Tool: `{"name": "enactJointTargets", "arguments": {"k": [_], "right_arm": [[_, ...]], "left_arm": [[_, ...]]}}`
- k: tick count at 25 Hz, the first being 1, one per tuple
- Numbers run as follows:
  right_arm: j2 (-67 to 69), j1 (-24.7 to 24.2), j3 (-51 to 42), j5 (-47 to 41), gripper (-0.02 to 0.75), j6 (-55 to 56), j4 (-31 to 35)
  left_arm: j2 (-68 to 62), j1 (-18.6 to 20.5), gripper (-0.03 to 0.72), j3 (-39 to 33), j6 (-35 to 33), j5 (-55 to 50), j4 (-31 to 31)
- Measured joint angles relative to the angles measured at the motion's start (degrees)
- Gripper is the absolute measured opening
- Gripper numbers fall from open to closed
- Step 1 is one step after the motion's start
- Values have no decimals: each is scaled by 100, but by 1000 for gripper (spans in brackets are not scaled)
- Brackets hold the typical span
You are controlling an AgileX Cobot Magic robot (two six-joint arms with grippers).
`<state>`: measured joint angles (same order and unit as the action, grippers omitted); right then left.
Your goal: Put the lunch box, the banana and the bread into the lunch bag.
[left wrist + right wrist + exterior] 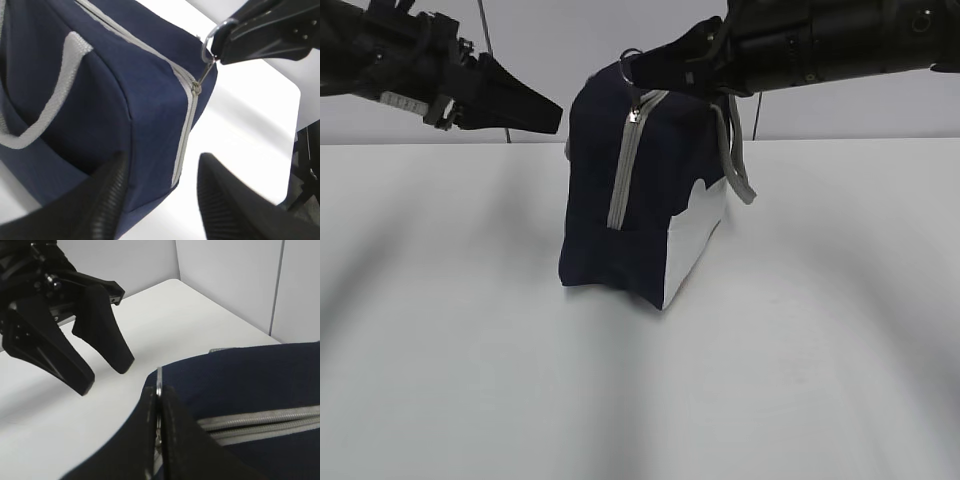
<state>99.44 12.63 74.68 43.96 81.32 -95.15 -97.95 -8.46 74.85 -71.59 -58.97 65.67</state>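
The boxy navy-blue fabric lunch bag [640, 200] stands at centre frame on the white bench [470, 350], its long axis running away from the exterior camera and one narrow zipped end facing it. The right tool [638, 68], at upper centre, is clamped on the metal ring pull [629, 57] at the bag's top corner. The left tool [545, 110], at upper left, hangs with its jaws apart just beside the bag. Only the left wrist view shows the grey strap handle [55, 95] against the bag's broad side.

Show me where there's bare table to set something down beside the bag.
Bare table lies left of the bag below the open left gripper, across the whole front, and right of the white side panel. It is crowded only at the bag's top, where the right gripper pinches the ring pull.
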Motion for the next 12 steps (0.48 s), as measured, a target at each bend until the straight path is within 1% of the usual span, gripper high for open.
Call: {"name": "enactJointTargets", "arguments": {"k": [5,12], "right_arm": [[0,0,0,23,-16,6,-13],[0,0,0,44,-16,42,-17]], "left_arm": [[-180,-267,340,0,-127,348,-79],[-244,-500,340,0,-248,873,-97]]}}
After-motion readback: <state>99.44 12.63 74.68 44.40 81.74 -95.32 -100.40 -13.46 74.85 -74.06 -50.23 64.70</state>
